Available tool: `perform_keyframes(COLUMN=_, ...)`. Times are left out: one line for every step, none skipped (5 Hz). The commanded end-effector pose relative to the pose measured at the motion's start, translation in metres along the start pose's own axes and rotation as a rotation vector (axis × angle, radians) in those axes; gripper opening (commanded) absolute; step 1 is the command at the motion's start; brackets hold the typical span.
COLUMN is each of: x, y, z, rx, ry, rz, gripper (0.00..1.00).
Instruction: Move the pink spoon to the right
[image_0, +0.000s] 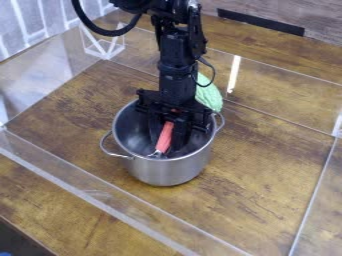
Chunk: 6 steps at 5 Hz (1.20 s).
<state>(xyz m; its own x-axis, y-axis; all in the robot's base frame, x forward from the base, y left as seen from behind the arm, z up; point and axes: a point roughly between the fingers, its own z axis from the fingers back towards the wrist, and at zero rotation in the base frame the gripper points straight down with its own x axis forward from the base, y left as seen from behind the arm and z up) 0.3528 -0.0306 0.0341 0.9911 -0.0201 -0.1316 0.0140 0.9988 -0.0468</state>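
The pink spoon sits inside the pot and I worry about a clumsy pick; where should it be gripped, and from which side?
Grip the pink spoon on its flat handle, coming straight down from above. The pot walls block any sideways approach, and the handle leans up while the bowl end lies low inside. The end effector already straddles the handle.

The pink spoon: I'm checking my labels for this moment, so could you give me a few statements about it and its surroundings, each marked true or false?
1. The pink spoon lies inside the metal pot. True.
2. The hand is lowered into the pot, around the spoon's handle. True.
3. The pot lies tipped on its side. False: it stands upright on the wooden table.
4. The green vegetable is inside the pot. False: it lies on the table behind the pot.
5. The spoon rests on bare table to the right of the pot. False: it is in the pot.
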Motion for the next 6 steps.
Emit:
perform_keyframes(x=0.006, y=-0.011, z=0.033, rx=-0.002, ry=-0.085, rz=-0.074, gripper=0.00)
perform_keyframes(x=0.004, y=-0.020, z=0.039, rx=-0.002, ry=-0.086, rz=-0.140, gripper=0.00)
perform_keyframes(x=0.001, y=-0.028, z=0.045, rx=-0.001, ry=-0.086, rz=-0.205, gripper=0.00)
perform_keyframes(x=0.002, y=-0.014, z=0.046, rx=-0.008, ry=-0.091, rz=-0.168, gripper=0.00)
perform_keyframes(x=0.002, y=0.001, z=0.046, rx=-0.016, ry=-0.094, rz=-0.129, gripper=0.00)
perform_keyframes(x=-0.004, y=-0.007, z=0.053, rx=-0.021, ry=-0.098, rz=-0.121, gripper=0.00)
